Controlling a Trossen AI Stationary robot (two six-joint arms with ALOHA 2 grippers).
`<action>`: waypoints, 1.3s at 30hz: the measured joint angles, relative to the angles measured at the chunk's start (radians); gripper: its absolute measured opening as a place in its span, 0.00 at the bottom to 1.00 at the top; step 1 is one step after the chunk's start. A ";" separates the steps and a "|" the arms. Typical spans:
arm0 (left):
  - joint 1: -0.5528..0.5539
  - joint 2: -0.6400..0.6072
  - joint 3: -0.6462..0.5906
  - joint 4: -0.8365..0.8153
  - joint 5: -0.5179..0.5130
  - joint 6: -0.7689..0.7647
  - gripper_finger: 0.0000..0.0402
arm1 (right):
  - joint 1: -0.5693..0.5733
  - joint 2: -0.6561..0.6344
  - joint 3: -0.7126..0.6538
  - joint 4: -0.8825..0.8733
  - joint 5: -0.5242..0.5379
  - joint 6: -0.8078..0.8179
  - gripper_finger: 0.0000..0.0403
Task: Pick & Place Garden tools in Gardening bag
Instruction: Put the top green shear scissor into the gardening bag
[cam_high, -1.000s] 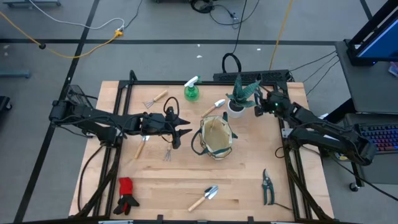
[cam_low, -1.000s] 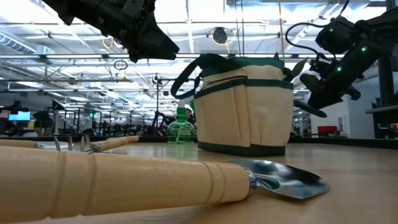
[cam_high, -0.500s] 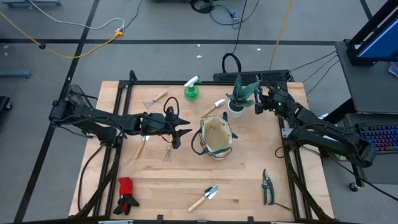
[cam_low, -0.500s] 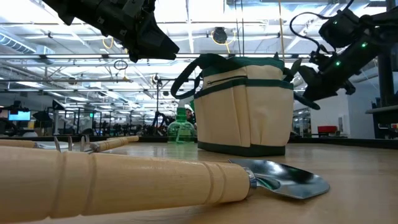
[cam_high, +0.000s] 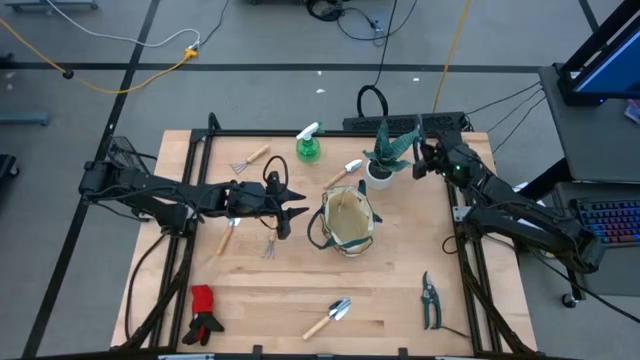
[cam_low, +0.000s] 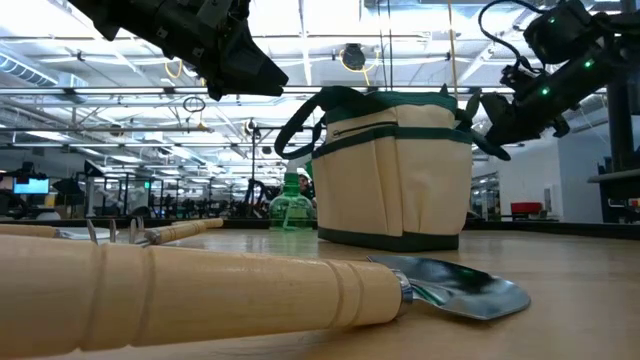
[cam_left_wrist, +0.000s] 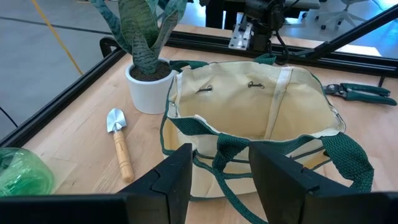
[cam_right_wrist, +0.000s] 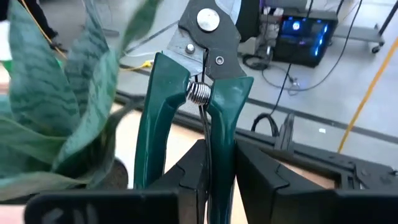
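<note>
The beige gardening bag (cam_high: 347, 220) with green handles stands open at the table's middle; it also shows in the low view (cam_low: 395, 170) and the left wrist view (cam_left_wrist: 249, 106). My left gripper (cam_high: 297, 212) hovers open and empty just left of the bag, its fingers (cam_left_wrist: 180, 174) pointing at the bag. My right gripper (cam_high: 420, 160) is at the far right, beside the spiky plant (cam_high: 385, 150), and is shut on green-handled pruning shears (cam_right_wrist: 199, 81). A second pair of shears (cam_high: 430, 300) lies on the table at the near right. My right gripper pinches one of the shears' two green handles (cam_right_wrist: 219, 140) between its two fingers, the handles spread apart. The fingers lie along the shears, whose spring and pivot end (cam_right_wrist: 205, 25) sticks out beyond the fingertips. The shears are lifted clear of the table.
A green spray bottle (cam_high: 308, 146) and a rake (cam_high: 250, 158) lie at the far side, and a small trowel (cam_high: 347, 170) lies by the plant pot. A fork (cam_high: 270, 243) lies left of the bag. A trowel (cam_high: 330, 318) and red-and-black gloves (cam_high: 204, 312) lie near the front edge.
My right gripper has risen and gone a little toward the table's far edge with the green-handled shears, staying beside the plant. My left gripper has kept still.
</note>
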 joint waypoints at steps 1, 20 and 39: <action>0.000 0.000 0.000 0.000 0.000 0.000 0.41 | 0.000 -0.002 0.000 0.013 0.000 -0.003 0.14; 0.000 0.000 0.000 0.000 0.000 0.002 0.41 | 0.000 -0.011 0.000 0.256 -0.008 -0.123 0.14; 0.000 0.000 0.000 0.000 0.000 0.002 0.41 | 0.097 -0.011 0.000 0.460 -0.167 -0.122 0.14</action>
